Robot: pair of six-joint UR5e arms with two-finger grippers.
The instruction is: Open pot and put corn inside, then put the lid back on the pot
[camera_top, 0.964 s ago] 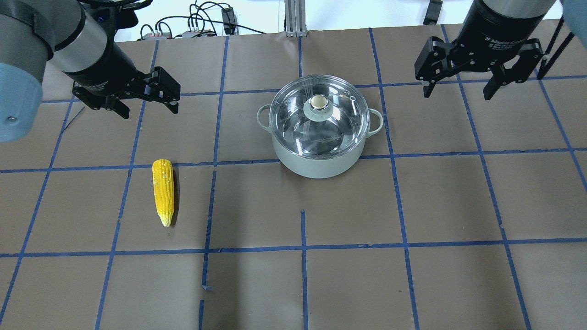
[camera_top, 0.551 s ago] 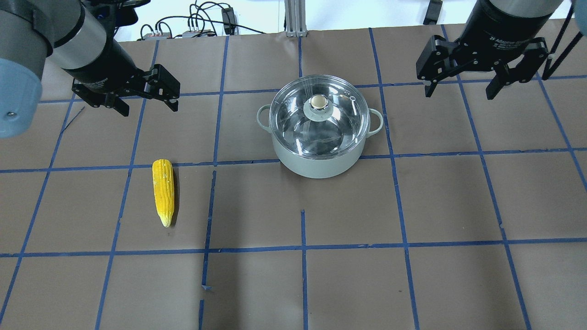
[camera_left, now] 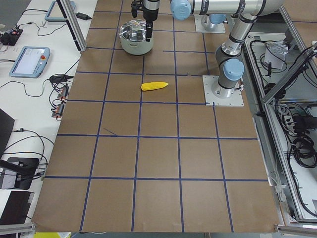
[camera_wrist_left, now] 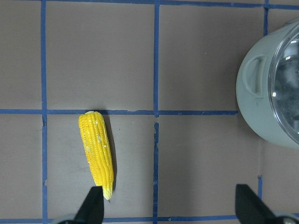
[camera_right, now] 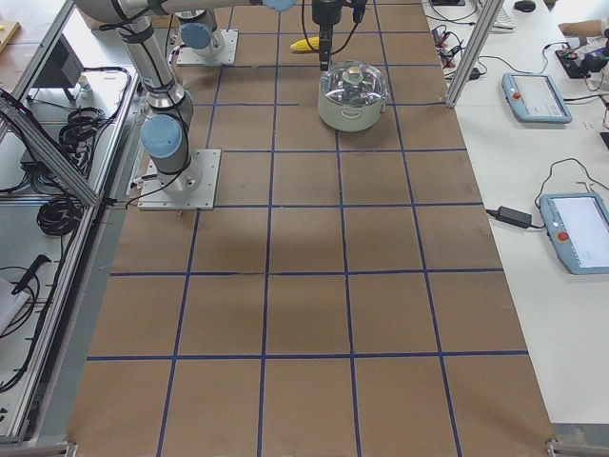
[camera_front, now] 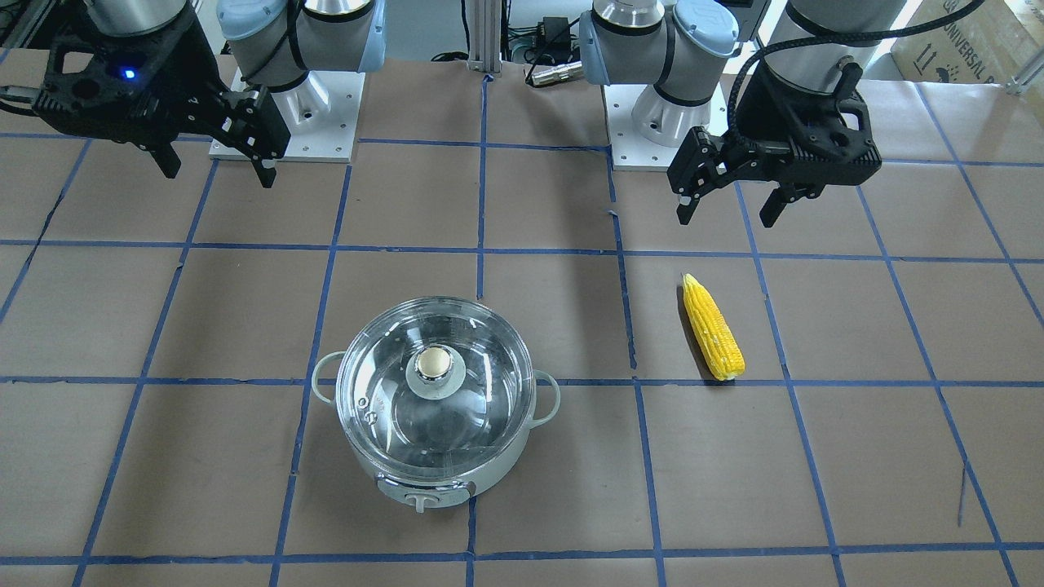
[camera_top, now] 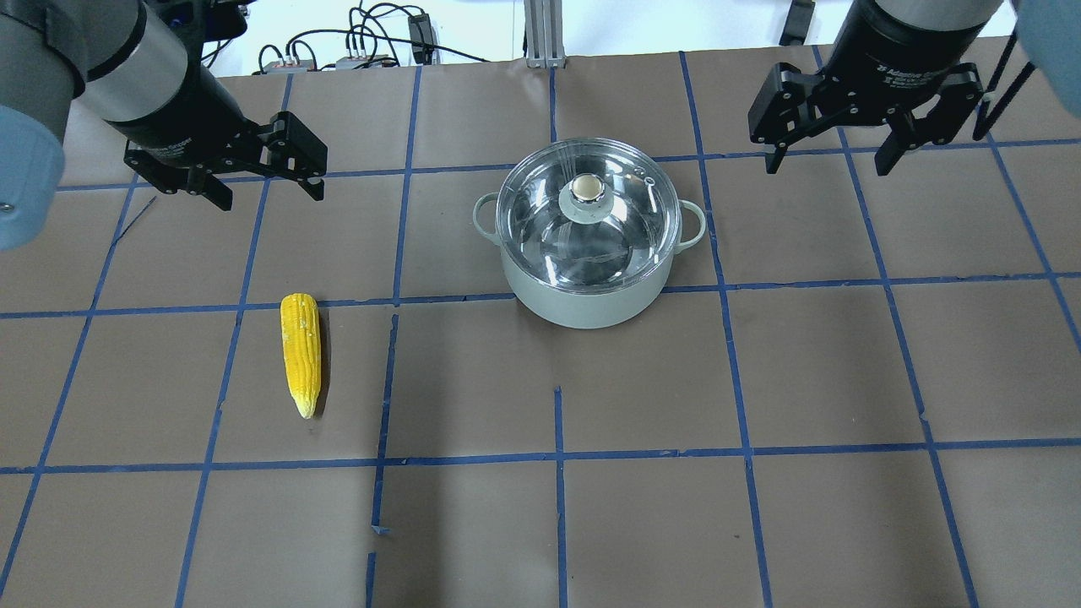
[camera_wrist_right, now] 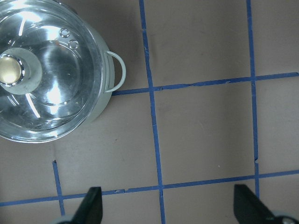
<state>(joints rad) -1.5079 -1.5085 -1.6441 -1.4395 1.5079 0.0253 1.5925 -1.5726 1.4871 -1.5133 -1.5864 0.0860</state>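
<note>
The pale mint pot (camera_top: 583, 306) stands at the table's middle with the clear glass lid (camera_top: 621, 245) seated on it, its tan knob (camera_top: 584, 187) at the centre. The yellow corn (camera_top: 301, 353) lies flat on the brown paper, left of and nearer than the pot, pointed end toward the near edge. My left gripper (camera_top: 270, 196) is open and empty, hovering beyond the corn. My right gripper (camera_top: 828, 165) is open and empty, hovering right of the pot. The left wrist view shows the corn (camera_wrist_left: 96, 154) and the pot's side (camera_wrist_left: 254, 107). The right wrist view shows the lid (camera_wrist_right: 51, 79).
Brown paper with a blue tape grid (camera_top: 557, 456) covers the table. Cables and connectors (camera_top: 363, 51) lie past the far edge. The arm bases (camera_front: 285, 106) stand on the robot's side. Tablets (camera_right: 576, 228) lie on a side bench.
My right gripper has shifted a little left, toward the pot. My left gripper has drifted slightly toward the far edge. Pot, lid and corn have not moved.
</note>
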